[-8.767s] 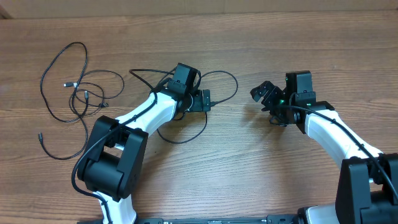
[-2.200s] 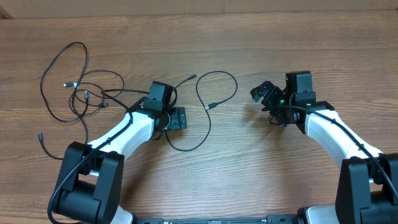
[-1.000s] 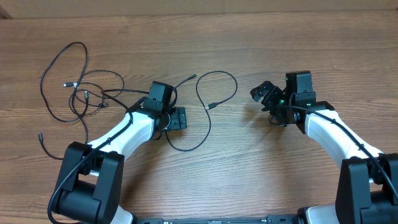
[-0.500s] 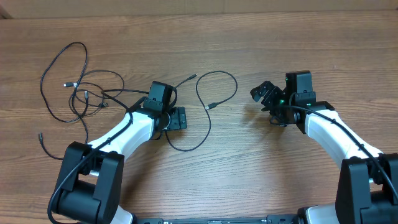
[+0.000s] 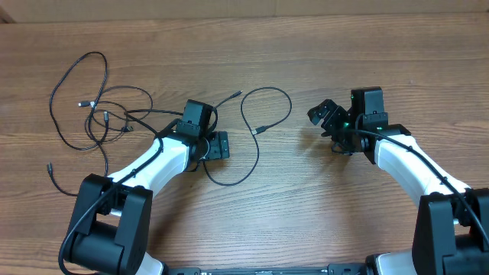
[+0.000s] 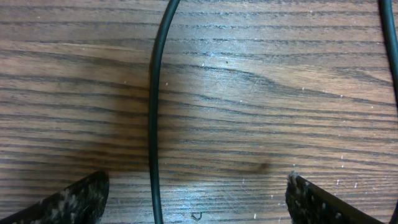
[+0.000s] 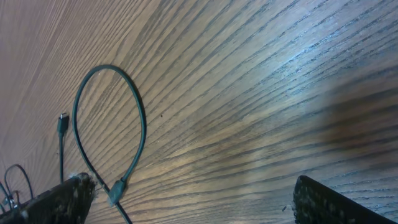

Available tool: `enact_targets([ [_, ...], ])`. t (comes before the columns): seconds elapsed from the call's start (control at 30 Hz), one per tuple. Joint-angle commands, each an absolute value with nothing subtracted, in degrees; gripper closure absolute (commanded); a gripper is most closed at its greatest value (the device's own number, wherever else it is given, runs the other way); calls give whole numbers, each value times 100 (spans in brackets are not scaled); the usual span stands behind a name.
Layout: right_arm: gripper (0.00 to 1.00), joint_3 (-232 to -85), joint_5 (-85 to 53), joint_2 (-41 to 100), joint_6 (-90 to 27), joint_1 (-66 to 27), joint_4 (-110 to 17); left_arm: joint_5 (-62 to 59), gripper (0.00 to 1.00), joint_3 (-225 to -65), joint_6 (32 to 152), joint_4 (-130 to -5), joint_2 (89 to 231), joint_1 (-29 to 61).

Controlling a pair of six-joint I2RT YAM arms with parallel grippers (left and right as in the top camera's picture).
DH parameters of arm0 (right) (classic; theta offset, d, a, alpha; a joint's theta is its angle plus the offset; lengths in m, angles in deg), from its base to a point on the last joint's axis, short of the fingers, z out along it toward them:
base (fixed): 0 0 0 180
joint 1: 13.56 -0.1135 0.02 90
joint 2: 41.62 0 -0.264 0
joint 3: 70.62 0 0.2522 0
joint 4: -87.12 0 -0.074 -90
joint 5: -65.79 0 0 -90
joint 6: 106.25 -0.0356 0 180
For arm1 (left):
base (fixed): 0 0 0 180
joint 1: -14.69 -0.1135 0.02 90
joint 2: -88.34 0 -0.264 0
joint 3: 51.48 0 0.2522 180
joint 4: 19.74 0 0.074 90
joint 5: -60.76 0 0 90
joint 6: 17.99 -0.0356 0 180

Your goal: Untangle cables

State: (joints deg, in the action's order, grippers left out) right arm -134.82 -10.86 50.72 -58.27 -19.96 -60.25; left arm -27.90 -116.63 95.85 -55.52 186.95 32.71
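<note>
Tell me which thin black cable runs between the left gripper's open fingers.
The lone thin black cable looping in the middle; the other cables lie tangled at far left, away from the left gripper.

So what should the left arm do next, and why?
Probably lower the left gripper and close it on the cable. Its jaws are open, and that strand runs between them along the table, nearer the left finger and not yet held.

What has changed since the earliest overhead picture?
The left gripper drew back leftward, jaws open, uncovering the middle cable, whose two plug ends now show. The right gripper and the tangle at the left stayed put.
</note>
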Motion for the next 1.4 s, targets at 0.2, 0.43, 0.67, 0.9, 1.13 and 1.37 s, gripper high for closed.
enact_targets([
  [0.2, 0, -13458, -1060, 5111, -5845, -1987, -6060, -2650, 8, -11445, 9692, -5591, 18834, 3289],
  [0.43, 0, -13458, -1060, 5111, -5845, -1987, -6060, -3011, 7, -11445, 9690, -5814, 18834, 3286],
  [0.67, 0, -13458, -1060, 5111, -5845, -1987, -6062, -3030, 10, -11405, 9690, -5819, 18834, 3289],
  [0.9, 0, -13458, -1060, 5104, -5845, -1987, -6058, -3124, 53, -11405, 9690, -5676, 18834, 3286],
  [1.13, 0, -13458, -1060, 5104, -5842, -1987, -6060, -3120, 96, -11405, 9685, -5495, 18834, 3286],
  [1.37, 0, -13458, -1060, 5104, -5845, -1987, -6060, -3116, 96, -11725, 9576, -6138, 18513, 3260],
])
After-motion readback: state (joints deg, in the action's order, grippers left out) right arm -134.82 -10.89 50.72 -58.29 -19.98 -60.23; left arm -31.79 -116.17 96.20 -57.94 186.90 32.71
